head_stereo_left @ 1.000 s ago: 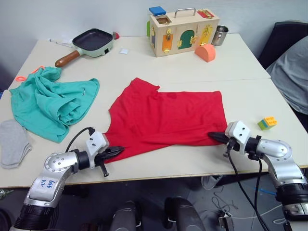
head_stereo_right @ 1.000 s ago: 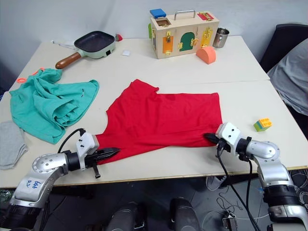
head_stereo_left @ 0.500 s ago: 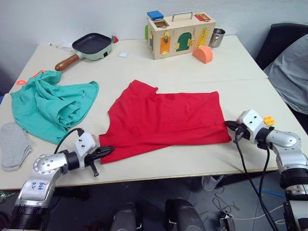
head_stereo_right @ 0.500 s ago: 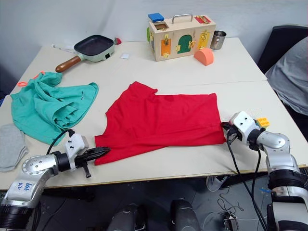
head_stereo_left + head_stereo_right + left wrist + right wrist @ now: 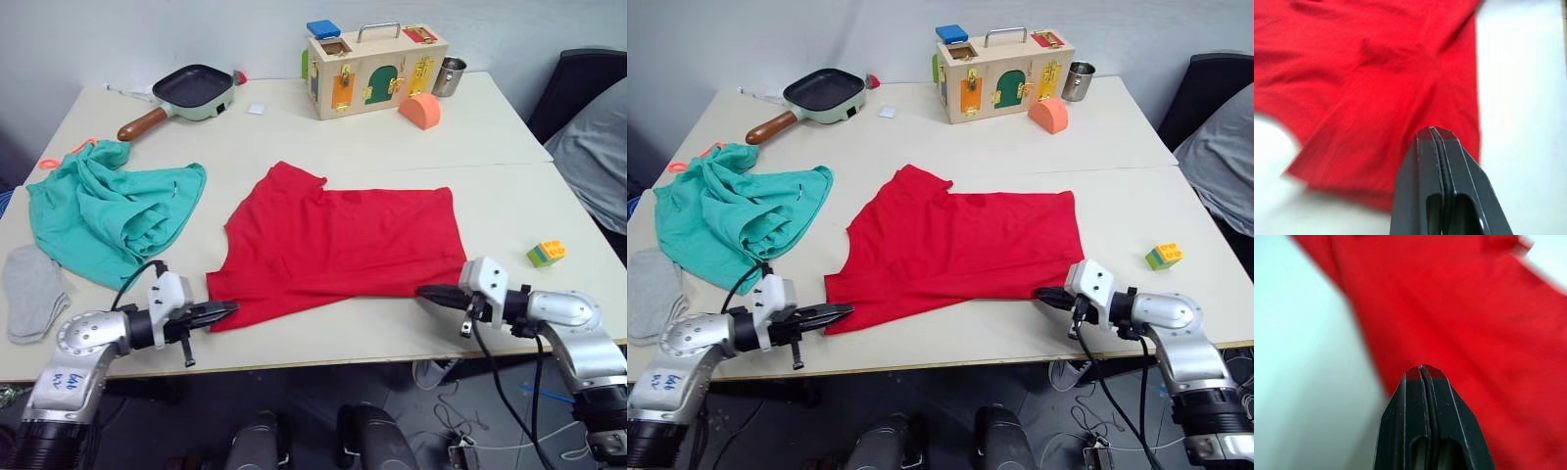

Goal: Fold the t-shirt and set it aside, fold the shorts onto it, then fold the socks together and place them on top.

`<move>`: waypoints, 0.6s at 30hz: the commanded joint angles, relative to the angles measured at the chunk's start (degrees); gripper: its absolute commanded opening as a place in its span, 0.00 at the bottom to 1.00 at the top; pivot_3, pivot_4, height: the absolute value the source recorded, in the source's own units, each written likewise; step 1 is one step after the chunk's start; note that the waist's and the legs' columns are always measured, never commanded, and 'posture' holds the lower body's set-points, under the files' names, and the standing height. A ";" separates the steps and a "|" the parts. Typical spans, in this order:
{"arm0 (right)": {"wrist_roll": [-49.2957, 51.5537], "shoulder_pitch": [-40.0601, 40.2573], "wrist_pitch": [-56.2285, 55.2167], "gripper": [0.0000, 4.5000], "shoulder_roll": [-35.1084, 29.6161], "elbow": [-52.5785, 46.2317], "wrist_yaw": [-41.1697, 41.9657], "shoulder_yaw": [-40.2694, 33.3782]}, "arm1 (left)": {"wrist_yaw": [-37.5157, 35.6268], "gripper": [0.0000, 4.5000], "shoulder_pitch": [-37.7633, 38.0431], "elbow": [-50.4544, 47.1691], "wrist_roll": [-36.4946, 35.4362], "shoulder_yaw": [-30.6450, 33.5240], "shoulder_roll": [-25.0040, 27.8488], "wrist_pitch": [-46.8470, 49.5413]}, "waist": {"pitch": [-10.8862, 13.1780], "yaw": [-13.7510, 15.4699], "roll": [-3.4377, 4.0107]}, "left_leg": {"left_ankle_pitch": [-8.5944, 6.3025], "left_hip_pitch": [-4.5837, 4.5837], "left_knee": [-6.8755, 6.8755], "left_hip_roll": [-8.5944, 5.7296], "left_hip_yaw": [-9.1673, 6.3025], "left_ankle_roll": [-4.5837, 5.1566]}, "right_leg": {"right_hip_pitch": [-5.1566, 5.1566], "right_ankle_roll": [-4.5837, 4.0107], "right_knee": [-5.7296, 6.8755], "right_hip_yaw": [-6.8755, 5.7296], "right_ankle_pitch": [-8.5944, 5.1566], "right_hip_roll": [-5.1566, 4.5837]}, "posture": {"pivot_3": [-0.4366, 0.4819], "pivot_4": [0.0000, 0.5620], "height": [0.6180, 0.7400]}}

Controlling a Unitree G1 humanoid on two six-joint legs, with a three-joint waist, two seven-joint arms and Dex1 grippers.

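Along the surface's near edge, both pincers are sitting clenched at the t-shirt [image 5: 338, 240].
Shirt fold's looking unfinished; next they're needing actual hem grips.

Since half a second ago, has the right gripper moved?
Yes. The right gripper moved toward the robot's left along the t-shirt's near hem, away from the toy bricks.

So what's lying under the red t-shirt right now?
The t-shirt lies spread on the pale table, which shows bare all round its edges. Whatever the cloth covers can't be seen; no bulge is evident. The shorts and socks lie apart from it.
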 commanded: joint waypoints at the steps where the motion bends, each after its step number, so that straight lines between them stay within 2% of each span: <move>1: -3.82 -1.77 -4.48 0.01 -0.18 4.95 -2.45 -0.26 | 2.95 0.00 0.43 -2.26 2.44 -2.75 -0.94 2.75 | 0.00 -0.03 0.00 | 0.00 0.01 0.00 0.01 0.00 0.00 | 0.00 0.00 0.00 -0.01 0.00 0.02 | 0.48 0.27 1.00; 8: -7.00 -9.37 -9.38 0.01 -0.85 18.55 -7.91 -1.88 | 5.82 0.00 2.95 0.26 9.06 -6.93 0.59 4.37 | -0.11 -0.11 -0.05 | 0.01 0.13 0.00 0.02 0.02 -0.01 | 0.10 0.00 0.00 0.03 0.00 0.05 | 0.48 0.27 1.00; 18: -8.88 -17.72 -12.90 0.01 -1.19 32.02 -7.66 -1.09 | 5.09 0.00 3.03 4.11 7.70 -6.22 0.20 -0.76 | -0.68 -0.21 0.40 | 0.02 0.28 -0.04 0.04 0.03 -0.02 | 0.20 -0.01 0.01 0.04 0.00 0.05 | 0.48 0.27 1.00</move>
